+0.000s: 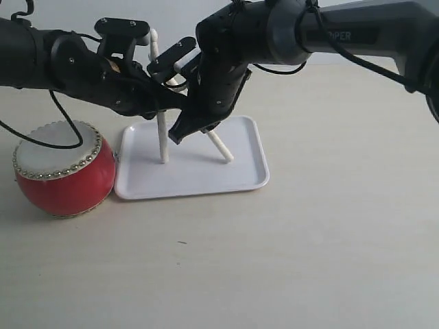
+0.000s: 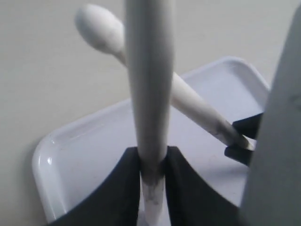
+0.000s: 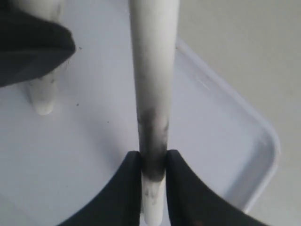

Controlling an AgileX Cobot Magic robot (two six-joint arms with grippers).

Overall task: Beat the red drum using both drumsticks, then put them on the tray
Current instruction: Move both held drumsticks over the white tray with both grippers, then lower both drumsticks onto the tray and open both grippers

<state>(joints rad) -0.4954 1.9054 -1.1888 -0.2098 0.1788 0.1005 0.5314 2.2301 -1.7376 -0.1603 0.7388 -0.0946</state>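
Observation:
The red drum (image 1: 65, 178) with its cream skin stands on the table, touching the left edge of the white tray (image 1: 199, 175). Both grippers are over the tray. My left gripper (image 1: 162, 104) (image 2: 153, 155) is shut on one drumstick (image 1: 163, 140) (image 2: 149, 84), which stands almost upright with its lower end on the tray (image 2: 84, 150). My right gripper (image 1: 199, 122) (image 3: 154, 157) is shut on the other drumstick (image 1: 221, 147) (image 3: 154, 70), which slants down to the right, its lower end on the tray (image 3: 94, 150). The two sticks cross close together.
Both black arms meet above the tray's back half, and the left arm's cable hangs over the drum. Beige table surface lies in front of and to the right of the tray.

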